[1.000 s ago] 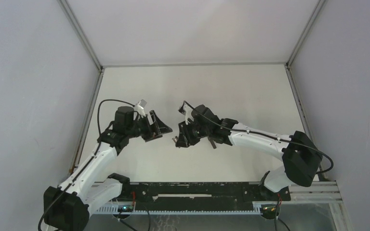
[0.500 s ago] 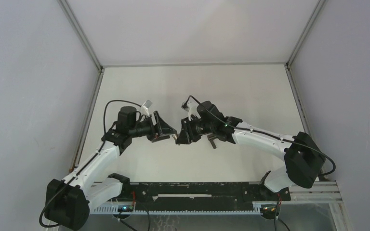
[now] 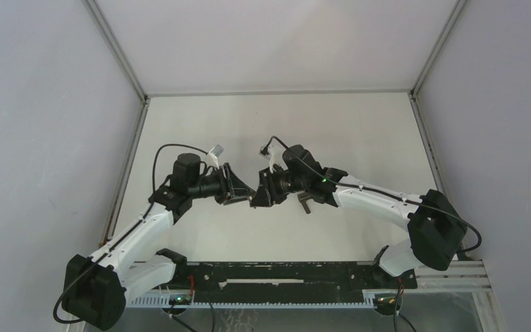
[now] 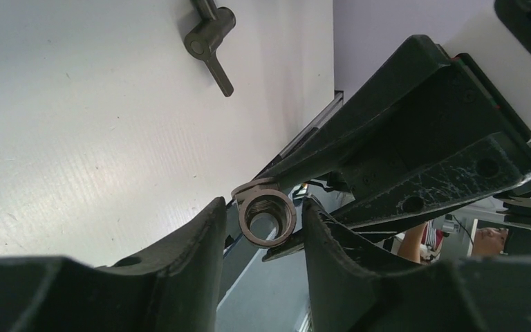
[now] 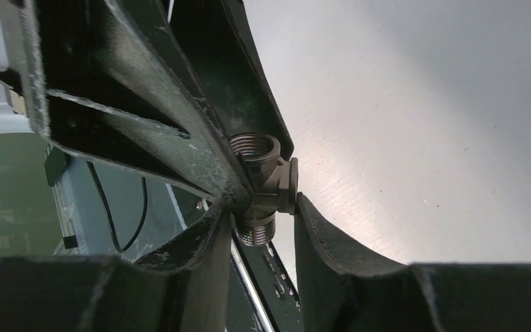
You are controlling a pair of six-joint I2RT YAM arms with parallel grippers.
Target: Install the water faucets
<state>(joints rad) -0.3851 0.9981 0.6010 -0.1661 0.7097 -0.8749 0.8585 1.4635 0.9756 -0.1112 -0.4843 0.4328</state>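
A threaded tee fitting (image 5: 266,181) is gripped at the fingertips of the right hand (image 5: 263,207); it is flanked from above by the left hand (image 5: 263,173); pale counter (image 5: 422,138) is seen rightward.

Left arm (image 3: 138,232): elbow bent, reaching inward.
Right arm (image 3: 373,200): elbow bent, reaching inward.
Left gripper (image 3: 240,188): fingers narrowed.
Right gripper (image 3: 258,195): fingers narrowed, tips meeting the left's.

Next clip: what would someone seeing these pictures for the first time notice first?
The grippers meet tip to tip over the white table: the right gripper pinches a small threaded fitting, and the left gripper brackets its ring end. A dark T-shaped tap piece lies loose on the table nearby.
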